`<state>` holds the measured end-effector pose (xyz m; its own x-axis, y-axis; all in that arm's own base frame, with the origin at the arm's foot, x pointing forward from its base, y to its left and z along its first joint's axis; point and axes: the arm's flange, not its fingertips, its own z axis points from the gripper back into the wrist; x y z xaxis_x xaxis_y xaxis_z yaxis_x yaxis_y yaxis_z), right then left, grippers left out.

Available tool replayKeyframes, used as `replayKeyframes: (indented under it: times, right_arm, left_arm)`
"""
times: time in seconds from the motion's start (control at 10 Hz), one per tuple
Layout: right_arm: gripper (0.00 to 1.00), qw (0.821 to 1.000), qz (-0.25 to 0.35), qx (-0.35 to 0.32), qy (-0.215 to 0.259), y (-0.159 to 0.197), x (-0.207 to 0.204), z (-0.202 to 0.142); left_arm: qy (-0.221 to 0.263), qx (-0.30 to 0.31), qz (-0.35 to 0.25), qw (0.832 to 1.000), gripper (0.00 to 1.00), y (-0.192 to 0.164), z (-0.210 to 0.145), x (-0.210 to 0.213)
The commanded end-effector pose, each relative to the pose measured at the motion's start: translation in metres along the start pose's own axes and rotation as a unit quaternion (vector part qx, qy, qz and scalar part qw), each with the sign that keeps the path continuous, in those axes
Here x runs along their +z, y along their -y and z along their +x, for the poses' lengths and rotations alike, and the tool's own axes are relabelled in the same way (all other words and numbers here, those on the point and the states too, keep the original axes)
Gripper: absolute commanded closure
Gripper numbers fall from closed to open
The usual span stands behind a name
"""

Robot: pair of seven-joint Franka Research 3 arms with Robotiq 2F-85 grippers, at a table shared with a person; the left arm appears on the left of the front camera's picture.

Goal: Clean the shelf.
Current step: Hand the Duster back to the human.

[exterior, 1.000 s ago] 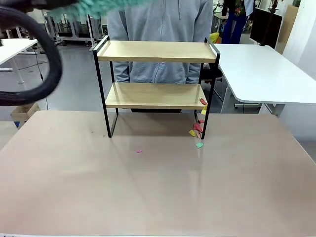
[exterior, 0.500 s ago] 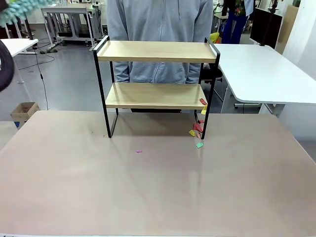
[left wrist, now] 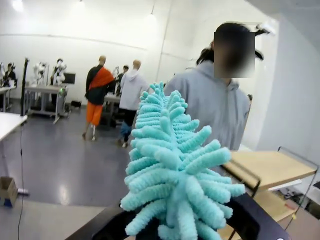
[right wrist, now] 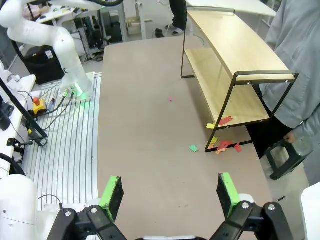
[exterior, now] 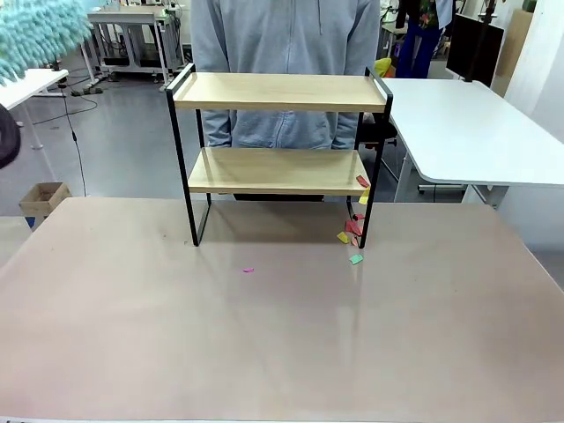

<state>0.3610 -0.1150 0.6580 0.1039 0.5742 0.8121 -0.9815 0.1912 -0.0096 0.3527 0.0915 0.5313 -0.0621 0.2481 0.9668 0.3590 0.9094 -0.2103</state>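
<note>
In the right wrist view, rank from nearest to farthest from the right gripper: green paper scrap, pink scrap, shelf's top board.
From the right gripper:
1. Green paper scrap, on the table just short of the shelf's leg.
2. Pink scrap, farther up the table, alone.
3. Shelf's top board, beyond both, to the right.

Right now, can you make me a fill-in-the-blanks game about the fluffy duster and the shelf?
1. The fluffy duster held in the left gripper is ____ in colour.
2. The shelf has ____ wooden boards.
3. Most of the little paper scraps lie by the shelf's ____ leg, seen from the front view.
4. The right gripper's jaws are ____.

Missing words: turquoise; two; right; open
</note>
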Motion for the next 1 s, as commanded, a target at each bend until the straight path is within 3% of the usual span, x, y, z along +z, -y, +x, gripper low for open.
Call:
replayKeyframes:
  times: [0.0, 0.2, 0.5, 0.6, 0.7, 0.9]
  right_arm:
    - [0.0, 1.0, 0.0, 0.002, 0.0, -0.002, 0.002, 0.002]
    - [0.0, 1.0, 0.0, 0.002, 0.0, -0.002, 0.002, 0.002]
    - [0.0, 1.0, 0.0, 0.002, 0.0, -0.002, 0.002, 0.002]
    - [0.0, 1.0, 0.0, 0.002, 0.0, -0.002, 0.002, 0.002]
    - [0.0, 1.0, 0.0, 0.002, 0.0, -0.002, 0.002, 0.002]
    - [0.0, 1.0, 0.0, 0.002, 0.0, -0.002, 0.002, 0.002]
  left_arm:
    - [-0.017, -0.007, 0.038, 0.999, 0.82, 0.011, -0.083, 0.028]
    - [-0.038, -0.016, 0.056, 0.998, 0.82, 0.01, -0.128, 0.028]
    - [-0.043, -0.016, 0.054, 0.998, 0.82, 0.023, -0.161, 0.027]
    - [-0.043, 0.0, 0.051, 0.998, 0.82, 0.027, -0.16, 0.026]
    - [-0.066, -0.003, 0.057, 0.996, 0.82, -0.028, -0.113, -0.026]
    - [-0.066, -0.003, 0.057, 0.996, 0.82, -0.028, -0.113, -0.026]
